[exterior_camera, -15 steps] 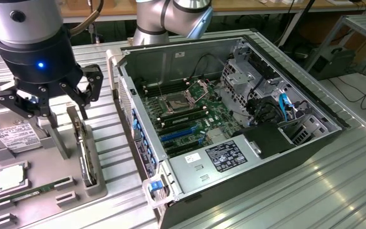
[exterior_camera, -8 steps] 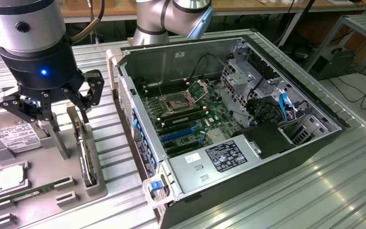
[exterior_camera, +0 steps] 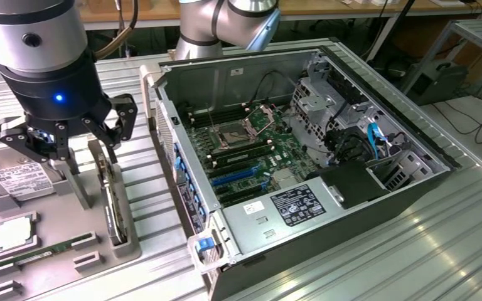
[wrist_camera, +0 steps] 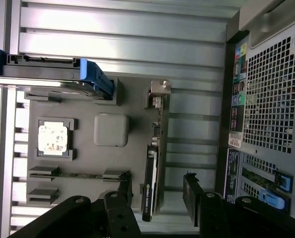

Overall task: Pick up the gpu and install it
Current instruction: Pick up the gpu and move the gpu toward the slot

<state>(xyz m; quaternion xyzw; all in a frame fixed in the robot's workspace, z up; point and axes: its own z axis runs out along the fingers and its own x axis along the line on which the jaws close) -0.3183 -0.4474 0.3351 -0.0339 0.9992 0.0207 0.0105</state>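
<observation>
The gpu (exterior_camera: 112,204) is a thin dark card standing on its long edge in a slot of the grey parts tray (exterior_camera: 61,216), at the exterior view's left. In the wrist view the gpu (wrist_camera: 150,186) has its pale bracket at the far end. My gripper (exterior_camera: 86,157) hangs just above the card's near end, open and holding nothing. Its two black fingers (wrist_camera: 121,198) stand either side of the card without touching it, with the gripper (wrist_camera: 156,196) centred over it.
The open computer case (exterior_camera: 408,188) lies to the exterior view's right of the tray, its motherboard with blue slots (exterior_camera: 239,179) exposed. On the tray are a hard drive (exterior_camera: 17,179), a processor (exterior_camera: 13,233), a green memory stick (exterior_camera: 33,256) and a grey post (wrist_camera: 110,130).
</observation>
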